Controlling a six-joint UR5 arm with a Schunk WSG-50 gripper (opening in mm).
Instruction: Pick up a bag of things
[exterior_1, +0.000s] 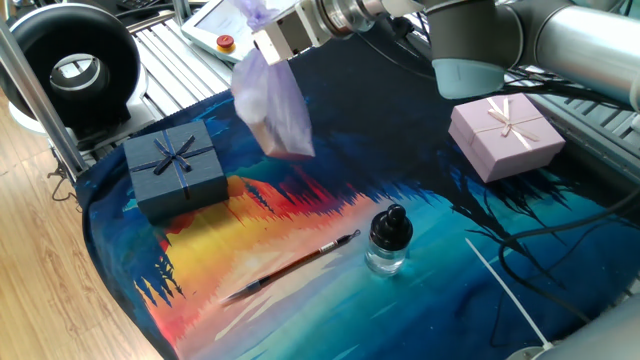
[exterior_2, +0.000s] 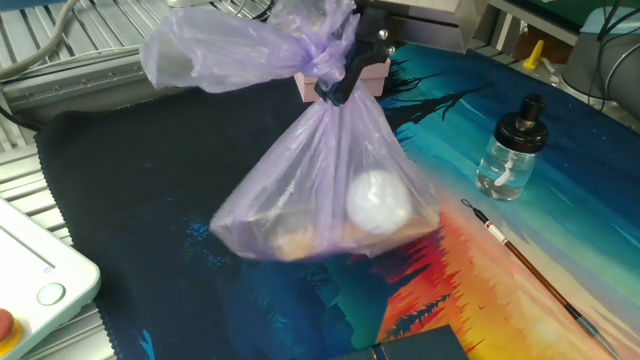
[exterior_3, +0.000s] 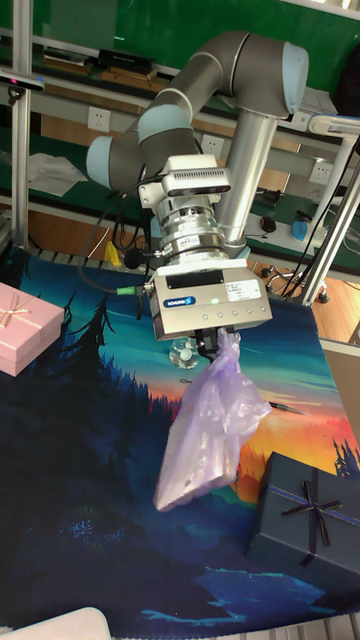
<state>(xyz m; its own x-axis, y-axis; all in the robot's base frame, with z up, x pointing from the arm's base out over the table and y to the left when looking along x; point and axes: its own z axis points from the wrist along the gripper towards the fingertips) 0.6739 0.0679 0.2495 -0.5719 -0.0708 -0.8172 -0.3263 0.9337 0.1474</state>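
The bag of things (exterior_1: 273, 108) (exterior_2: 325, 190) (exterior_3: 207, 425) is a pale lilac, see-through plastic bag that hangs in the air above the dark back part of the painted cloth. A white ball and something orange show through it. My gripper (exterior_2: 338, 85) (exterior_3: 210, 344) is shut on the bag's twisted neck, with loose plastic bunched above the fingers. In one fixed view the gripper (exterior_1: 262, 38) sits at the top edge, just above the bag.
A dark blue box with a bow (exterior_1: 175, 167) (exterior_3: 307, 516) stands at the left of the cloth. A pink box with a ribbon (exterior_1: 506, 135) (exterior_3: 24, 325) stands at the right. A glass bottle (exterior_1: 388, 241) (exterior_2: 512, 150) and a paintbrush (exterior_1: 295, 264) lie nearer the front.
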